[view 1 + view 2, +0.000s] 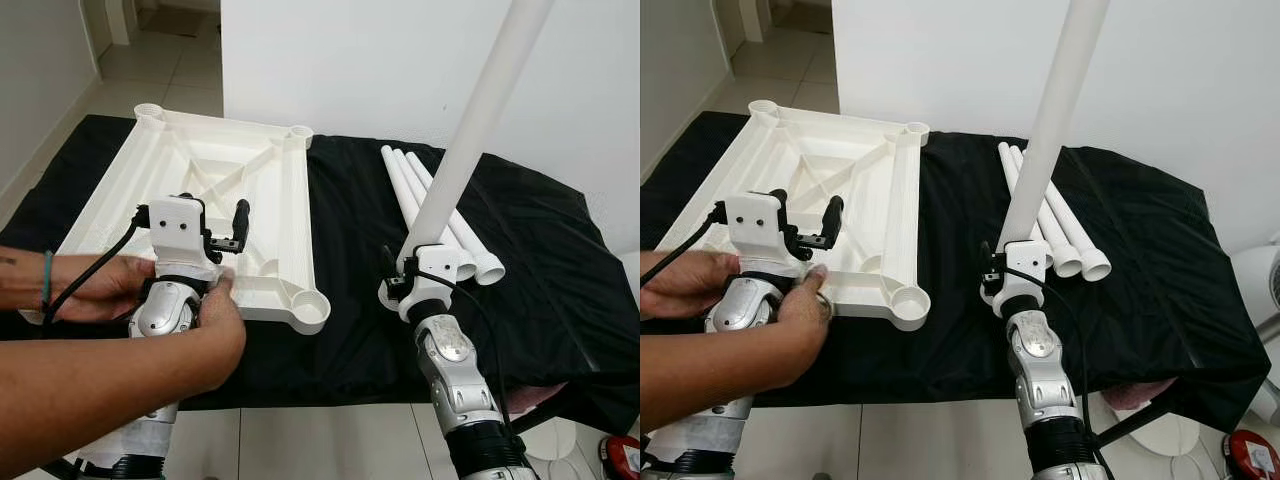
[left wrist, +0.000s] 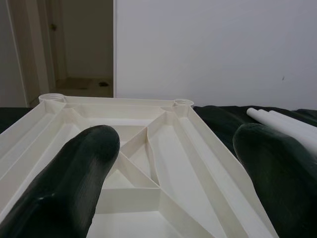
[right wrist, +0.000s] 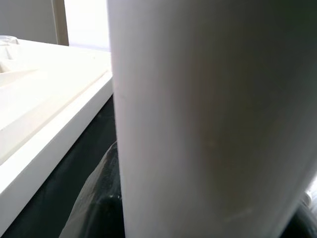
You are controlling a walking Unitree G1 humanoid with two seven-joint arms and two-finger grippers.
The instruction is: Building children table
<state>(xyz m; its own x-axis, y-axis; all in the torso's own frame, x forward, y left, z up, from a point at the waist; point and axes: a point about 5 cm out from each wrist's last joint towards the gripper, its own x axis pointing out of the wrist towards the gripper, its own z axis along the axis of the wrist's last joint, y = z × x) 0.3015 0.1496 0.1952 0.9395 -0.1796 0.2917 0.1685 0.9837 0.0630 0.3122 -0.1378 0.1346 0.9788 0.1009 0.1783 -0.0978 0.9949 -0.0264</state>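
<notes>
Right claw [image 1: 405, 285] gripping a leg tube [image 1: 470, 140] upright, left claw [image 1: 215, 235] wide open over the flipped table frame [image 1: 290, 215], probably needs socketing into the corner hole [image 1: 310, 310] next.

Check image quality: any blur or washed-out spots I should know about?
Head views: sharp, evenly lit. Left wrist view: tabletop sharp, near fingers soft. Right wrist view: leg too close, blurred; bright glare on the tabletop at top left.
</notes>
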